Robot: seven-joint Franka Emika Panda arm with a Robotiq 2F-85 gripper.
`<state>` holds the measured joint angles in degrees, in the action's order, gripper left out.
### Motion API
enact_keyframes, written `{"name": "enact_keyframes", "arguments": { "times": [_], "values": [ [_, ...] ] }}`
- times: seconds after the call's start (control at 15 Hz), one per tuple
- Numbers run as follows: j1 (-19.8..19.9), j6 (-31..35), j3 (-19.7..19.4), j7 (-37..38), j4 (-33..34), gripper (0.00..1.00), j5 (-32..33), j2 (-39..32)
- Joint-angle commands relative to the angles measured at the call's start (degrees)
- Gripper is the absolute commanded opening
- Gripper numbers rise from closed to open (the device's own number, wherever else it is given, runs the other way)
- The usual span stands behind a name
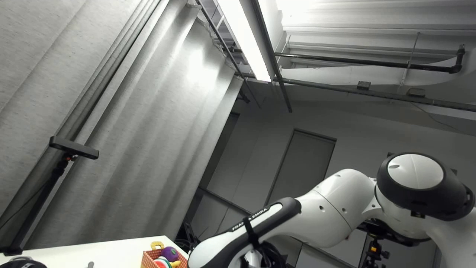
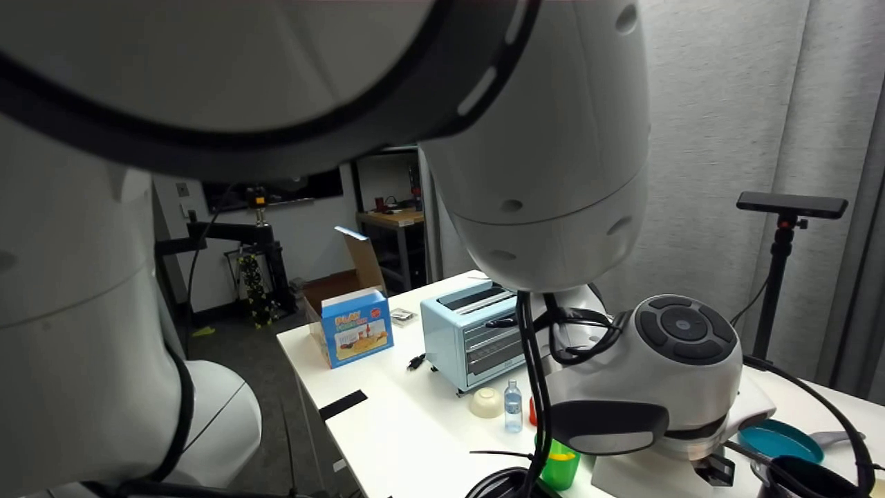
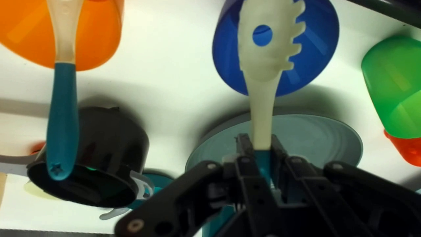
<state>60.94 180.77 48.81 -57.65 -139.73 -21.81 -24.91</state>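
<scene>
In the wrist view my gripper (image 3: 261, 144) is shut on a pasta server with a cream toothed head (image 3: 263, 62). Its fingers clasp the top of the teal handle, just below the cream shaft; the rest of the handle is largely hidden. Seen from the wrist, the head overlaps a blue cup (image 3: 312, 49), and a grey-green plate (image 3: 315, 138) lies beneath the fingers. Whether the server touches the cup cannot be told. An exterior view shows part of the gripper (image 2: 715, 470) low over the table, beside a teal pan (image 2: 781, 443).
Another teal-handled utensil (image 3: 62, 118) overlaps an orange cup (image 3: 98, 42) and a black pot (image 3: 115, 131). To the right are a green cup (image 3: 394, 82) and a red item (image 3: 409, 151). Farther off stand a toaster oven (image 2: 446, 339), a bottle (image 2: 512, 408), a bowl (image 2: 486, 402) and a box (image 2: 356, 328).
</scene>
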Motion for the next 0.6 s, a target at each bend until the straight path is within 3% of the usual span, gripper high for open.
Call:
{"name": "enact_keyframes", "arguments": {
  "times": [0.0,0.53],
  "values": [
    [-0.9,0.3,0.1,-0.5,0.4,0.04,0.6,-0.3],
    [-6.1,0.3,-2.5,-0.4,0.5,0.04,1.2,0.0]
  ]
}}
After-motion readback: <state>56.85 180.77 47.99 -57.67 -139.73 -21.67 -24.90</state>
